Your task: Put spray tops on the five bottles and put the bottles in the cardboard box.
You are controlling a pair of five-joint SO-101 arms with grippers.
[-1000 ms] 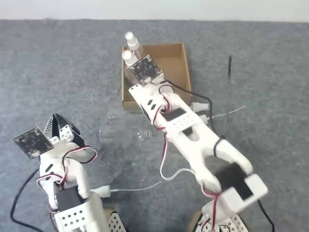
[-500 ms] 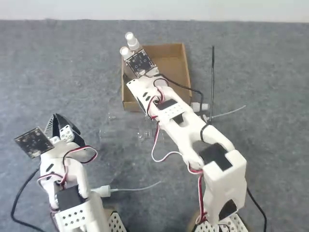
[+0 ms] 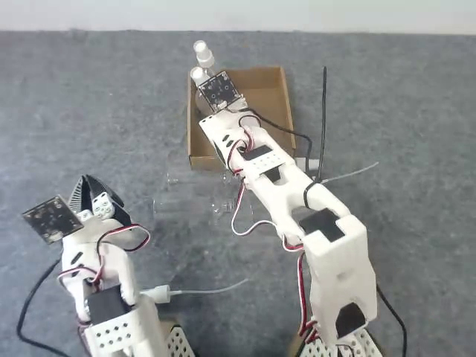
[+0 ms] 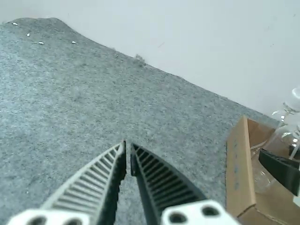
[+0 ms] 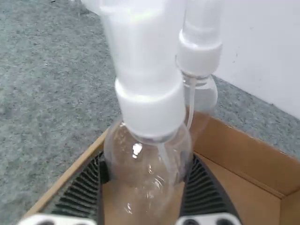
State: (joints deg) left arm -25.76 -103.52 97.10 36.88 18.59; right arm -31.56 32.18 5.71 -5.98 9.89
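- As it sits at a corner of the cardboard box [image 5: 248, 154], the right gripper [image 5: 145, 187] squeezes a bottle [image 5: 140, 159] between its two black fingers.
- That bottle is clear and round, with a white spray top [image 5: 147, 108] on.
- A second bottle [image 5: 201, 93] just like it stands right beside it.
- The left gripper [image 4: 127, 157] is pinched closed on nothing, above the grey carpet [image 4: 70, 93].
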